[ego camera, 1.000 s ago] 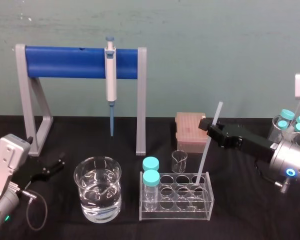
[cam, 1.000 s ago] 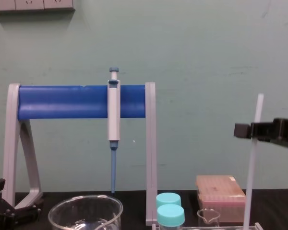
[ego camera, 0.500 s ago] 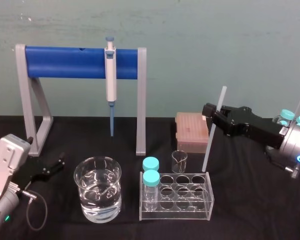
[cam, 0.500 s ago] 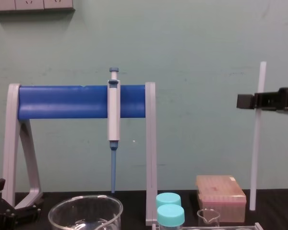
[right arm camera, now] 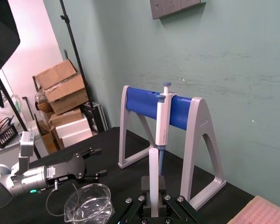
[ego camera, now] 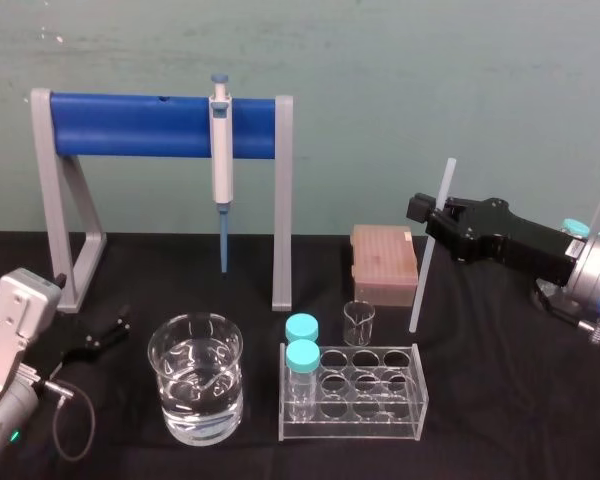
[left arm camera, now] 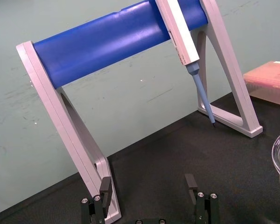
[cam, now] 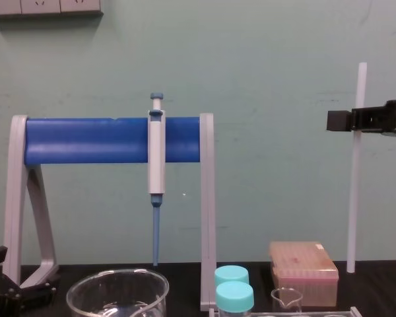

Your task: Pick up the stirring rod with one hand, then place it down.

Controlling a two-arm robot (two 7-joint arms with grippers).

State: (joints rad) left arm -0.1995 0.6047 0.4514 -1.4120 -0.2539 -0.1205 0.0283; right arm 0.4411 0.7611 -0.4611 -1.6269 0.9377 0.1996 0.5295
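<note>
White rod (ego camera: 424,280) gripped; rack (ego camera: 380,418) holds vials (ego camera: 302,378).

This is a lab: a pipette (ego camera: 221,140) hangs on a blue-barred stand (ego camera: 130,125) above a black counter (ego camera: 500,400). On it sit a glass beaker (ego camera: 195,378), a clear tube rack (ego camera: 355,395) with capped vials (ego camera: 302,350) and a pink tip box (ego camera: 384,262). Cardboard boxes (right arm camera: 65,100) are stacked along the green wall (ego camera: 380,60).
</note>
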